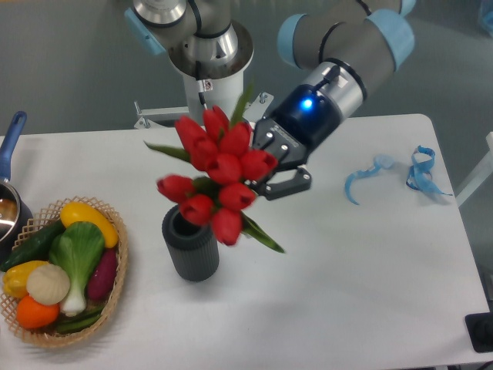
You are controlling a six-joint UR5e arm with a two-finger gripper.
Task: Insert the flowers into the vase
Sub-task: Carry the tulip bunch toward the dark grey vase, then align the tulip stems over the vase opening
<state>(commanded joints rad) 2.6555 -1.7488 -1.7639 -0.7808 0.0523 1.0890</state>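
The flowers (217, 176), a bunch of red tulip buds with green leaves, hang in the air above the table. My gripper (269, 163) is shut on their stems from the right, with the stems hidden behind the blooms. The vase (190, 243), a dark grey ribbed cylinder, stands upright on the white table just below and slightly left of the bunch. The lowest buds overlap the vase's mouth in the camera view, and part of the rim is hidden by them.
A wicker basket (115, 289) of vegetables sits at the left front of the table (347, 293). A pan with a blue handle (11, 139) pokes in at the far left. Blue ribbon scraps (420, 171) lie at the right. The arm's base (209, 73) stands behind.
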